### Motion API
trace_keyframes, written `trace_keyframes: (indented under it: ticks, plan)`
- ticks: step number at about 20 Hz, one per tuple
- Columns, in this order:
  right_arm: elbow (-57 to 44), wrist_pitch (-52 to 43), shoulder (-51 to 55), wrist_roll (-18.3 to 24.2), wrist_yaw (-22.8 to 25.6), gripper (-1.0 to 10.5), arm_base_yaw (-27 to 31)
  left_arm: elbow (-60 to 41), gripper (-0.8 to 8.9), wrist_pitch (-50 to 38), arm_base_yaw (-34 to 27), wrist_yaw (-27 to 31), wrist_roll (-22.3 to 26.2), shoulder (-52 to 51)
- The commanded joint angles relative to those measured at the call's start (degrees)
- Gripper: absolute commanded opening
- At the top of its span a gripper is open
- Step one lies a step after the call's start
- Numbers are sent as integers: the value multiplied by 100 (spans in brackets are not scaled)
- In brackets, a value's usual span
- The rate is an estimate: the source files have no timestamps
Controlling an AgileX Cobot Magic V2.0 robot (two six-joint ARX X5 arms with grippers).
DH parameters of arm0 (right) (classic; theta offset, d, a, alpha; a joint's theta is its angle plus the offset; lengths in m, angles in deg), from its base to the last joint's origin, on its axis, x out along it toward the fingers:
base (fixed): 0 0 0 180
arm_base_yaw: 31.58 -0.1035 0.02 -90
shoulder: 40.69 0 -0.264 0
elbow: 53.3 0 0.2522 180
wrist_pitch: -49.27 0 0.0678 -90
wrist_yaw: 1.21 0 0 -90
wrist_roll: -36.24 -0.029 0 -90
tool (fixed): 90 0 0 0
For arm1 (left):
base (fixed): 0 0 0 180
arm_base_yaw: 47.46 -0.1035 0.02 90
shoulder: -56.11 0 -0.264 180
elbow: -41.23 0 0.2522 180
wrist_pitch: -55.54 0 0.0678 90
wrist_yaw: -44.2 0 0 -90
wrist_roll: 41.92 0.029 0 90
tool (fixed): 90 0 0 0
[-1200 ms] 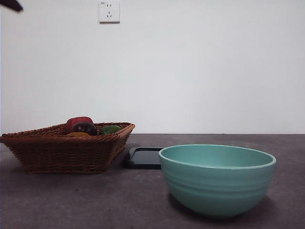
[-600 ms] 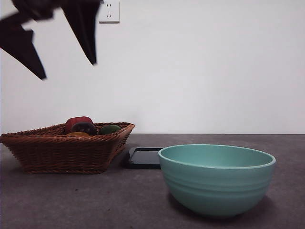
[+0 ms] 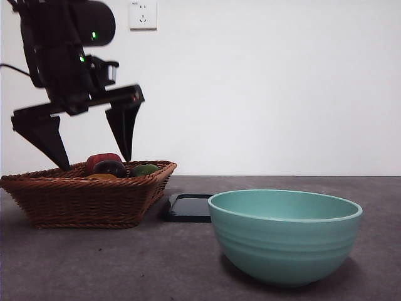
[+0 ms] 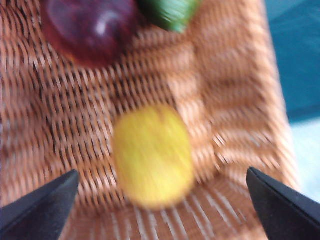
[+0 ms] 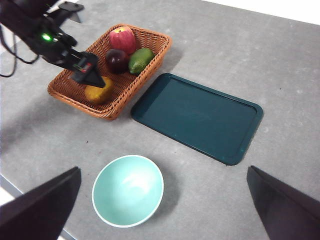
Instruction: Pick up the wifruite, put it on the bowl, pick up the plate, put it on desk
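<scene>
The wifruite (image 4: pixel 152 155), dull orange-brown and blurred yellow in the left wrist view, lies in the wicker basket (image 3: pixel 81 197) at the near end (image 5: pixel 98 93). My left gripper (image 3: pixel 95 163) hangs open just above the basket, its jaws spread wide to either side of the wifruite (image 3: pixel 102 177) without touching it (image 4: pixel 161 172). The teal-green bowl (image 3: pixel 285 241) stands empty on the desk (image 3: pixel 125 263) at front right (image 5: pixel 128 190). A dark teal plate (image 5: pixel 197 116) lies flat behind it. My right gripper (image 5: pixel 163 168) is open, high above the desk.
The basket (image 5: pixel 112 112) also holds a red apple (image 5: pixel 123 37), a dark purple fruit (image 5: pixel 116 60) and a green fruit (image 5: pixel 141 59). A wall socket (image 3: pixel 143 15) is on the white wall behind.
The left arm has come down from the upper left corner to just above the basket, jaws still spread. Bowl, plate and fruits have not moved.
</scene>
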Motion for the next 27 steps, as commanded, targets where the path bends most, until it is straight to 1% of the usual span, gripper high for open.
trace_keyframes:
  ticks: [1, 5, 11, 12, 14, 16, 17, 18, 20, 24, 27]
  plan:
    - [107, -17, -33, 46, 2, 676, -50, 129, 718, -175, -15, 31, 216, 326]
    - [107, -13, -33, 44, 0, 676, -50, 129, 718, -402, -13, 33, 299, 616]
    - [107, 52, -33, 44, 0, 676, -50, 129, 711, -310, -13, 33, 317, 970]
    - [107, 61, -33, 44, 0, 676, -50, 129, 679, -302, -13, 35, 317, 981]
    - [107, 70, -33, 42, 0, 676, -50, 136, 520, -321, -13, 35, 317, 979]
    - [107, 70, -33, 44, 0, 676, -50, 184, 331, -236, -15, 83, 315, 979]
    - [107, 70, -33, 37, 0, 676, -50, 236, 267, -170, -15, 131, 319, 975]
    - [107, 70, -33, 26, 2, 676, -50, 348, 241, -33, -15, 140, 321, 973]
    - [107, 68, -33, 26, 2, 676, -50, 664, 244, 286, -15, 140, 337, 955]
    - [107, 70, -33, 26, 0, 676, -50, 1493, 244, 1283, 26, 138, 330, 883]
    - [107, 70, -33, 26, 0, 676, -50, 1703, 244, 1663, 190, 133, 317, 481]
